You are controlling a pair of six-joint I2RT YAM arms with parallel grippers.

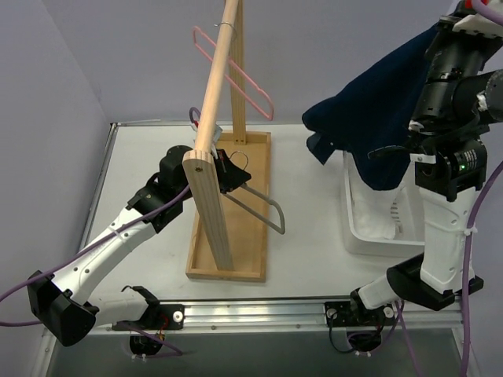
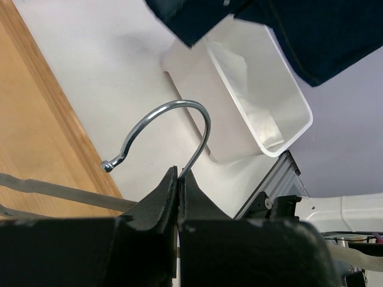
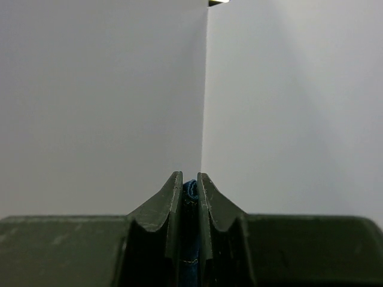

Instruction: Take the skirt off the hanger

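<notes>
The dark navy skirt (image 1: 369, 118) hangs free in the air over the white bin (image 1: 357, 232), clear of the hanger. My right gripper (image 3: 190, 181) is shut on a fold of the skirt (image 3: 190, 191) and holds it high at the top right of the top view (image 1: 458, 17). The grey metal hanger (image 1: 263, 206) is bare and lies tilted over the wooden rack's base. My left gripper (image 2: 179, 174) is shut on the neck of its hook (image 2: 179, 113), next to the rack's near post (image 1: 236, 174). The skirt's hem shows in the left wrist view (image 2: 323, 36).
A wooden clothes rack with a sloping rail (image 1: 216, 86) and a tray base (image 1: 250, 236) stands mid-table. A pink hanger (image 1: 236, 71) hangs on the rail. The white bin (image 2: 263, 101) holds some white cloth. Purple walls close in at the left and back.
</notes>
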